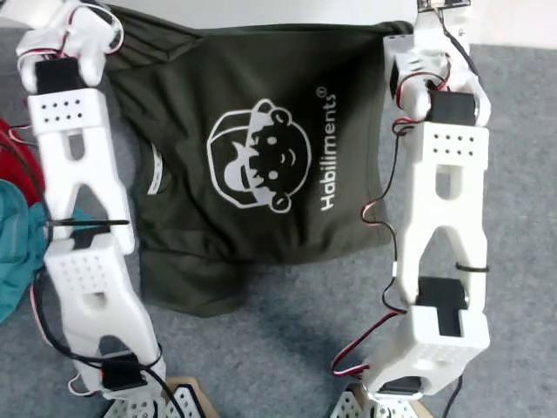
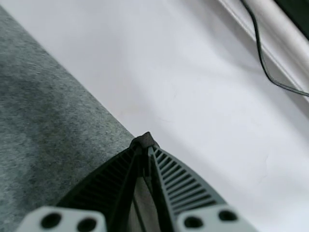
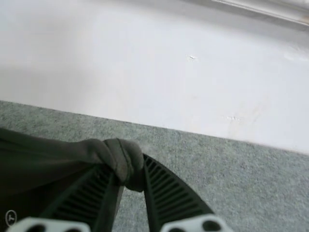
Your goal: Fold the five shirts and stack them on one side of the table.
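Near edge: two white plastic arms, blocky moulded links with perforated faces and thin red-and-black wires. The left arm (image 1: 83, 174) and right arm (image 1: 448, 174) run away over a grey felt tabletop (image 1: 313, 305) with a coarse, matte nap.

Beside the left arm, at the tabletop's edge: crumpled teal fabric (image 1: 13, 252), with crumpled red fabric (image 1: 10, 144) just past it.

Between the arms: dark olive T-shirt (image 1: 200, 235), soft knit, spread print-up, white cartoon face on the chest. A sleeve on the near side is rumpled. The far edge is drawn fairly straight between the two tools.

Far side: right tool (image 3: 131, 181), black ribbed fingers clamped on a rolled wad of the shirt's corner. Left tool (image 2: 144, 145) is closed tight, with a small dark tuft of the shirt pinched at the tips, just where the felt meets a smooth white surface (image 2: 193, 72). A thin black cable (image 2: 260, 53) lies beyond.
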`<action>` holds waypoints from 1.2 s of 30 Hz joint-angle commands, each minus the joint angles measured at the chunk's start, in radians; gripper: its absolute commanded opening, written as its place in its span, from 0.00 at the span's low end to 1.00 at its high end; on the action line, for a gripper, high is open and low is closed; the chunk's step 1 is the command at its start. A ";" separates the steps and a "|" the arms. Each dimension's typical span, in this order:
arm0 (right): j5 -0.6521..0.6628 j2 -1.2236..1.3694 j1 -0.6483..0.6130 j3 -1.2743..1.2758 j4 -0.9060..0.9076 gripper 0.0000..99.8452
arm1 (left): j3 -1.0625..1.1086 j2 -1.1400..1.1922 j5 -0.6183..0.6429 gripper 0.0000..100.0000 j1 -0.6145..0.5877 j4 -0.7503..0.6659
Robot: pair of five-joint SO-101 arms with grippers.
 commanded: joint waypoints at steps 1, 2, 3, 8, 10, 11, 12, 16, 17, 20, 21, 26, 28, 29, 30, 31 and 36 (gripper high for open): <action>-0.012 -0.021 -0.004 -0.025 -0.033 0.01 | -0.234 0.044 -0.006 0.01 0.015 0.087; -0.026 -0.021 -0.008 -0.025 -0.030 0.01 | -0.265 0.048 -0.006 0.01 0.015 0.110; -0.049 -0.022 -0.008 -0.027 -0.025 0.01 | -0.292 0.048 -0.009 0.01 0.016 0.146; -0.080 -0.042 -0.013 -0.073 0.202 0.01 | -0.407 0.048 -0.057 0.01 0.056 0.474; -0.080 -0.056 -0.021 -0.093 0.320 0.01 | -0.443 0.051 -0.126 0.01 0.081 0.629; -0.080 -0.064 -0.024 -0.094 0.364 0.01 | -0.458 0.053 -0.158 0.01 0.094 0.707; -0.080 -0.073 -0.027 -0.096 0.409 0.01 | -0.467 0.054 -0.187 0.01 0.108 0.786; -0.078 -0.105 -0.038 -0.094 0.558 0.01 | -0.392 0.048 -0.272 0.01 0.116 0.888; -0.063 -0.116 -0.044 -0.094 0.599 0.01 | -0.358 0.041 -0.276 0.01 0.108 0.888; 0.005 -0.151 -0.074 -0.094 0.717 0.01 | -0.199 -0.022 -0.278 0.01 0.104 0.890; 0.014 -0.163 -0.082 -0.094 0.753 0.01 | -0.130 -0.058 -0.278 0.01 0.105 0.890; 0.023 -0.249 -0.094 -0.093 0.888 0.01 | 0.314 -0.366 -0.279 0.01 0.166 0.887; 0.023 -0.272 -0.093 -0.093 0.929 0.01 | 0.506 -0.507 -0.279 0.01 0.197 0.884; 0.025 -0.282 -0.093 -0.093 0.951 0.01 | 0.596 -0.568 -0.279 0.01 0.209 0.884; 0.025 -0.288 -0.090 -0.093 0.970 0.01 | 0.679 -0.631 -0.279 0.01 0.220 0.882; 0.025 -0.291 -0.088 -0.093 0.986 0.01 | 0.762 -0.691 -0.279 0.01 0.223 0.876; 0.051 -0.302 -0.050 -0.025 0.998 0.01 | 1.124 -0.929 -0.281 0.01 0.163 0.784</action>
